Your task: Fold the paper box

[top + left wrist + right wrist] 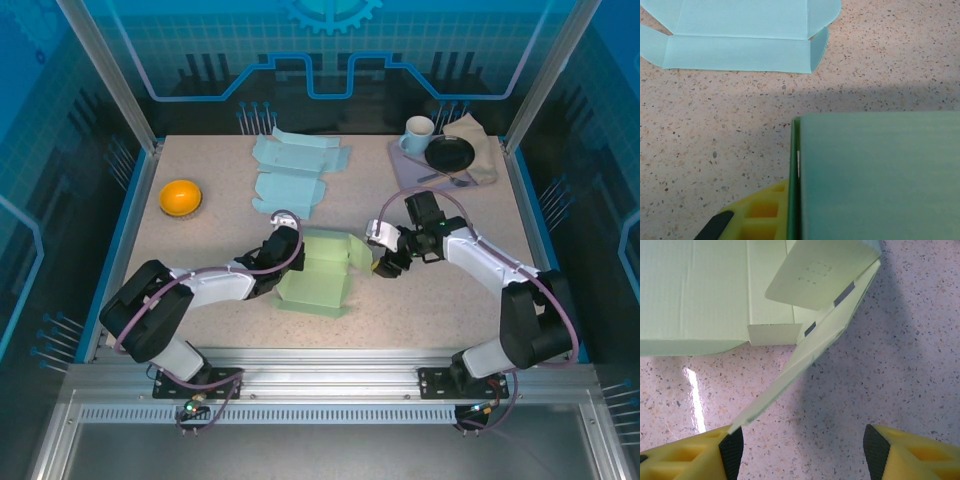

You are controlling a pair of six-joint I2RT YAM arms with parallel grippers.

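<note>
— On the speckled stone-look counter [400,320], midway between the two arms: what is pictured?

— A pale green paper box [315,290], partly folded, lying at the counter's centre. Its long axis appears to run from the near edge toward the far edge, slightly tilted, though the loose panels make that hard to judge. Its raised flaps sit at the far right corner, pointing toward the right arm.

— And the left end effector?

— The left end effector [288,258] meets the box's left side, closed down narrow. Seen from the left wrist, one yellow finger [757,215] sits hard against an upright green wall. The other finger is hidden behind that wall, so it reads as a pinch on the box.

— The right one?

— The right end effector [802,447] is spread wide and holds nothing, low over the counter just right of the box. One long flap [790,377] slants out toward it, its tip touching the black pad of one fingertip [731,445]. The other pad is apart from the paper.

— Anything else on the counter?

— Flat light-blue cardboard blanks [295,170] lie beyond the box, and a round orange bowl [181,197] sits far left, well apart.
</note>
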